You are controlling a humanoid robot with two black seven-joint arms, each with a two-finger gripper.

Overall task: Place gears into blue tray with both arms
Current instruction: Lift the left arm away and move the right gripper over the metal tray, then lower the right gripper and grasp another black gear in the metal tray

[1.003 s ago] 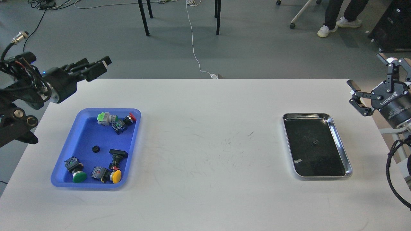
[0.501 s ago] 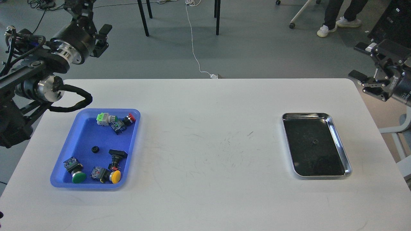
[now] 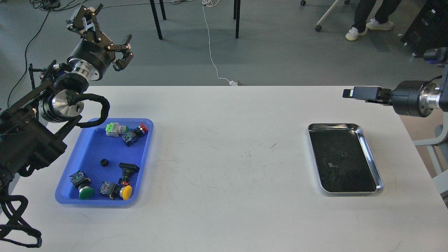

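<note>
The blue tray (image 3: 89, 150) lies on the left of the white table. One small black gear (image 3: 103, 162) rests on its floor among several coloured push-button switches (image 3: 126, 132). The steel tray (image 3: 371, 159) on the right is empty. My left gripper (image 3: 104, 34) is raised beyond the table's back-left corner, well above and behind the blue tray, with its fingers spread open and empty. My right gripper (image 3: 354, 93) points left, slanting down, above the table behind the steel tray. It is seen side-on, so its fingers cannot be told apart.
The left arm's elbow and cable loop (image 3: 94, 112) hang over the blue tray's back-left corner. Beyond the table's far edge are chair legs (image 3: 157, 21), a white cable (image 3: 211, 52) on the floor and a person's feet (image 3: 367, 28).
The left gripper swung up and back and turned to point back, roughly level, with spread fingers. The right gripper turned to slant downward, pointing left over the table's back right.
</note>
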